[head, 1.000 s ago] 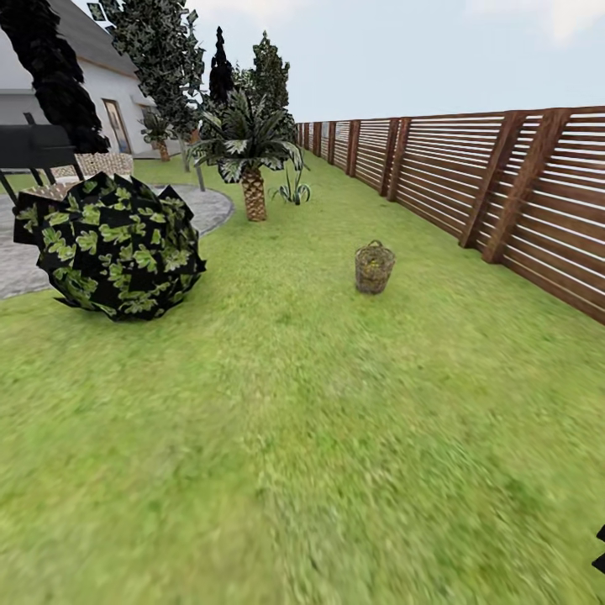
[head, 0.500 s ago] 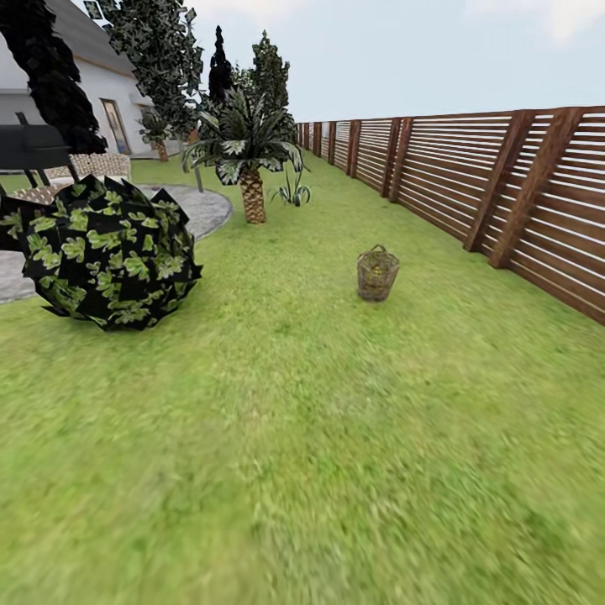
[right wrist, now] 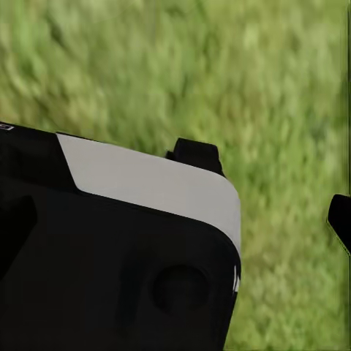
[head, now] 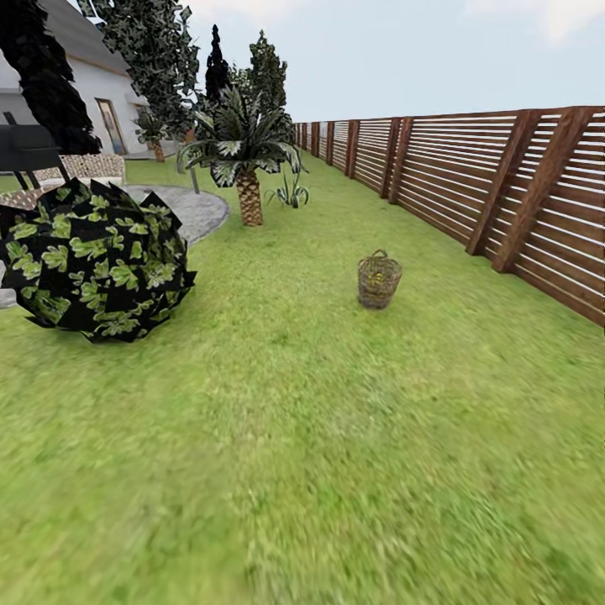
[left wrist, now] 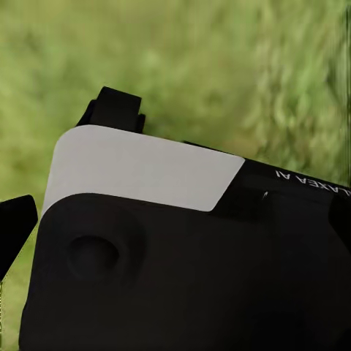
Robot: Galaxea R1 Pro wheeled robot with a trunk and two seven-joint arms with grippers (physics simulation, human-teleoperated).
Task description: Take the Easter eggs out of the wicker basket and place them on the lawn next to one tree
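Since a second ago my view has rolled forward. I see the wicker basket (head: 379, 280) upright on the lawn (head: 319, 437), well ahead. Both grippers are open and empty. I should approach slowly, stopping within arm's reach.

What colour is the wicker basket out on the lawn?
Brown woven wicker, with yellowish patches showing inside; it shows best in the head view.
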